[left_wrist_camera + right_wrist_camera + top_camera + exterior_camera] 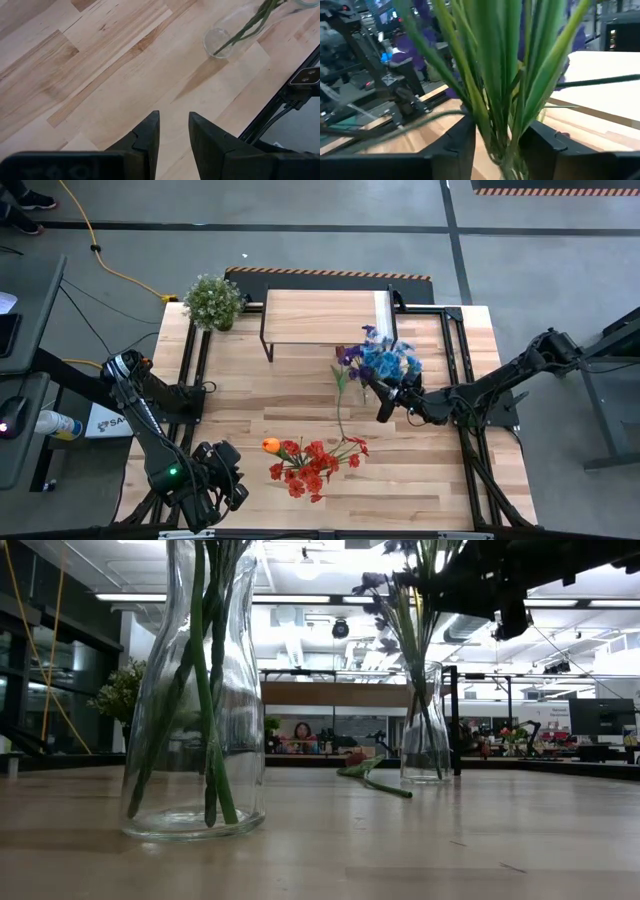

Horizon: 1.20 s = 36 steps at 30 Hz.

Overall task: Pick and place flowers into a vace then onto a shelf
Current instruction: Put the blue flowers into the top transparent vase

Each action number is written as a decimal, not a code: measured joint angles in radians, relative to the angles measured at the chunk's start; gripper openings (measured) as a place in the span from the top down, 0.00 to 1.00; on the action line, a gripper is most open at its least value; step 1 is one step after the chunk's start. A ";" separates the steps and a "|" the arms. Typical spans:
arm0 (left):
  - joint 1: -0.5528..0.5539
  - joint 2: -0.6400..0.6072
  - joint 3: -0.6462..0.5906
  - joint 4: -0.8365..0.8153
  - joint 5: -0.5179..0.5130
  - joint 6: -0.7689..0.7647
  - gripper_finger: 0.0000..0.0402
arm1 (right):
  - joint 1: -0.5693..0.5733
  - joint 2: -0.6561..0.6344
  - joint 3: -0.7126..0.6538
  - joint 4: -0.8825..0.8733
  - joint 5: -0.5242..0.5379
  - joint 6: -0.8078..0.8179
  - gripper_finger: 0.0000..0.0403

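Red flowers point(310, 465) and an orange bloom point(270, 445) stand in a clear glass vase point(195, 690) near the table's front. Blue and purple flowers point(385, 362) stand in a second vase point(425, 730) in front of the shelf point(325, 315). One flower point(341, 412) lies flat on the table between the vases. My right gripper point(385, 405) reaches level from the right, open, one finger on either side of the blue bunch's stems point(495, 115). My left gripper point(173, 132) hangs open over bare wood at the near left. My right gripper has the bunch of green stems point(492, 130) between its two fingers point(462, 142), just above the vase's mouth, coming level from the table's right. The stems stand upright in the vase. Whether the fingers touch them I cannot tell.
A bushy potted plant point(213, 300) stands at the far left corner beside the shelf. Black frame rails point(455, 360) run along the table's left and right sides. Bare wood point(250, 395) lies between the shelf and the near vase.
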 joint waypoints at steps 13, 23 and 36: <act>0.000 0.000 0.000 0.000 0.000 0.010 0.66 | 0.000 -0.137 0.000 -0.237 -0.189 0.011 0.57; 0.000 0.000 0.000 0.000 -0.001 0.010 0.66 | -0.002 -0.244 0.000 -0.383 -0.197 0.026 0.57; 0.000 0.000 0.000 0.000 -0.001 0.010 0.66 | -0.002 -0.247 0.000 -0.494 -0.245 0.030 0.47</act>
